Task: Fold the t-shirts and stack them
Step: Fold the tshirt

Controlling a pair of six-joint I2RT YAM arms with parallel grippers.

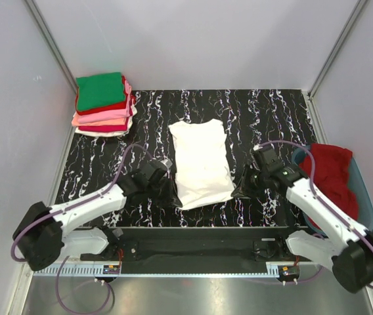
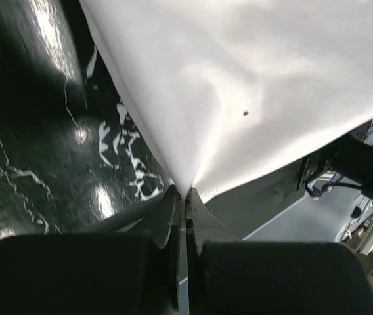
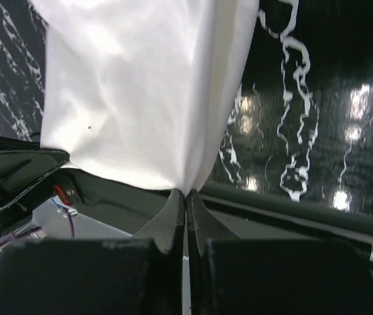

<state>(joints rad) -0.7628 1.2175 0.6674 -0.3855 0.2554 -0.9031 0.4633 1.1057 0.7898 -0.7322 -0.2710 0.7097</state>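
Because the white t-shirt [image 1: 199, 161] lying in the middle of the bench [image 1: 272, 118] likely needs folding end over end, the left fingers [image 2: 167, 223] and right fingers [image 3: 170, 220] are each clamped tight on one of its near corners, already lifting.

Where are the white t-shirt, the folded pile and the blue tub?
white t-shirt [image 1: 199, 164], top view, middle of the cloth
stack of folded t-shirts [image 1: 101, 92], top view, green tee on top
blue tub [image 1: 366, 193], top view, its right rim

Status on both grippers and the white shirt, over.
Left gripper shut on near-left corner of white cloth t-shirt. Right gripper shut on near-right corner. Folded stack of coloured tees far-left, blue plastic tub right, both apart.
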